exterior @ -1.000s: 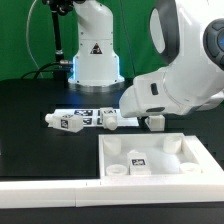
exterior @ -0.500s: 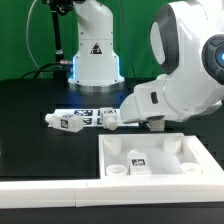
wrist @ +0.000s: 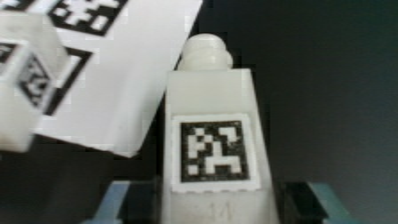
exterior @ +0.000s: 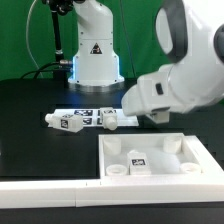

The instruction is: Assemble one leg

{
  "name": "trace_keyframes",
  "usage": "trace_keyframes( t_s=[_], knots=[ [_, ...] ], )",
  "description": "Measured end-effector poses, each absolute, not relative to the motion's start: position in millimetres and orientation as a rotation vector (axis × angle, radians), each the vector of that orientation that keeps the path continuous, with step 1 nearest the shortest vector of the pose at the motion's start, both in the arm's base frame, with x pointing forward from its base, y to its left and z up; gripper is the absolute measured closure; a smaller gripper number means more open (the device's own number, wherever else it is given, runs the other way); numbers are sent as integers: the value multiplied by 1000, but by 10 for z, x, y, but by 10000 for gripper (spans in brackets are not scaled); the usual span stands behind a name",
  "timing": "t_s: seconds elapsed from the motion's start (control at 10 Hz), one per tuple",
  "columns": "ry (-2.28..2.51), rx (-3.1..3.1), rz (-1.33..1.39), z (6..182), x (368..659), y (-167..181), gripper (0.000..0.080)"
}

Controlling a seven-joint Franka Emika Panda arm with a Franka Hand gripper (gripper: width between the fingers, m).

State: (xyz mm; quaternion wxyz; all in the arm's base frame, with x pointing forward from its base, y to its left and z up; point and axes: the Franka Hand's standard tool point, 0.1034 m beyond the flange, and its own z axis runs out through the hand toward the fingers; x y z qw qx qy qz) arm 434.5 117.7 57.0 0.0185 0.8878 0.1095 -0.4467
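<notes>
The leg (wrist: 214, 110) is a white rectangular block with a rounded peg at its far end and a black-and-white tag on its face. In the wrist view it lies lengthwise between my fingers (wrist: 134, 205), which sit tight against both of its sides. My gripper (wrist: 217, 200) is shut on its near end. In the exterior view the leg (exterior: 112, 120) lies low over the black table beside the marker board, and my gripper (exterior: 141, 117) is at its end toward the exterior view's front, mostly hidden by the arm.
The marker board (exterior: 85, 112) lies to the left of the leg and also shows in the wrist view (wrist: 125, 60). Another white tagged piece (exterior: 65, 122) lies at the exterior view's left. A wide white tray-like piece (exterior: 195, 150) with corner bumps sits in front.
The arm's upper body has swung toward the exterior view's right. The hand stays at the leg's end, and the leg has hardly moved.
</notes>
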Motion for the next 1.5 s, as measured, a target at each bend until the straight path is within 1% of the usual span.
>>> trace_keyframes(
  t_s=[0.1, 0.2, 0.3, 0.4, 0.7, 0.8, 0.9, 1.0, 1.1, 1.4, 1.5],
  knots=[
    [364, 2737, -1378, 767, 4521, 1167, 515],
    [405, 2695, -1329, 891, 4664, 1196, 515],
    [430, 2687, -1306, 895, 4685, 1258, 515],
    [433, 2697, -1305, 857, 4674, 1249, 514],
    [473, 2744, -1235, 798, 4774, 1276, 514],
    [504, 2811, -1142, 890, 4994, 1233, 514],
    [480, 2859, -1086, 1047, 5140, 1140, 514],
    [495, 2905, -1003, 1129, 5297, 1056, 514],
    [493, 2929, -937, 1190, 5353, 1044, 514],
    [504, 3024, -597, 1175, 5474, 1060, 514],
    [463, 3058, -568, 1190, 5454, 1063, 514]
  ],
)
